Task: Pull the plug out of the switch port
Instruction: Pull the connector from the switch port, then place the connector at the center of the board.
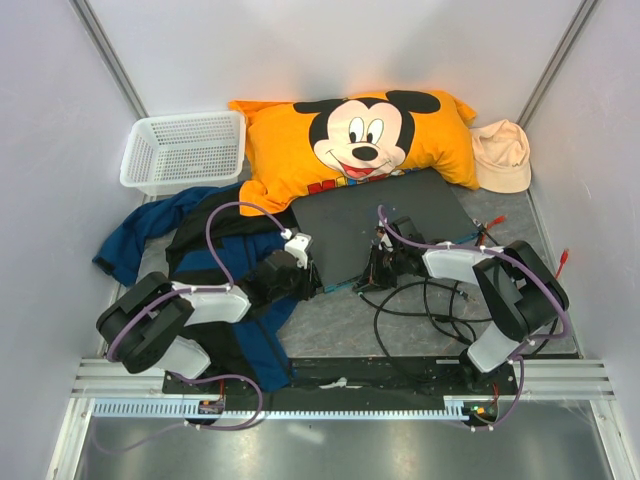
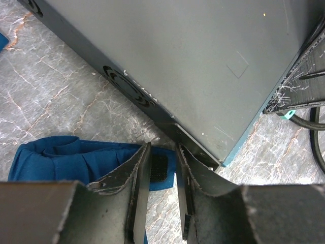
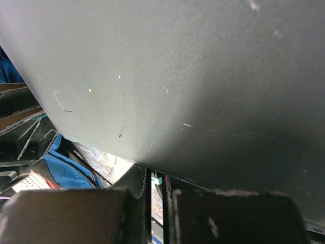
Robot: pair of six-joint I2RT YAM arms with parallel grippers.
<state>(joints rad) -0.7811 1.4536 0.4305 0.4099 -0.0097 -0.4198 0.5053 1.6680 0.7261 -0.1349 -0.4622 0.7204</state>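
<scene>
The switch [image 1: 385, 225], a flat dark grey box, lies in the middle of the table and covers the upper right of the left wrist view [image 2: 203, 61] and fills the right wrist view [image 3: 177, 76]. My right gripper [image 1: 378, 262] is at the switch's near edge. Its fingers [image 3: 157, 175] are pressed close on a small green plug [image 3: 158, 180], which pokes out under them in the left wrist view [image 2: 288, 115] with a black cable [image 1: 400, 305] trailing off. My left gripper [image 1: 312, 283] is at the switch's near left corner, jaws [image 2: 163, 147] apart with nothing between them, its right finger against the corner.
An orange Mickey Mouse pillow [image 1: 350, 140] lies behind the switch, overlapping its far edge. A white basket [image 1: 185, 150] stands at the back left, and a cream hat [image 1: 500, 155] lies at the back right. Blue clothing [image 1: 200, 240] lies under the left arm. Black cables loop at the front right.
</scene>
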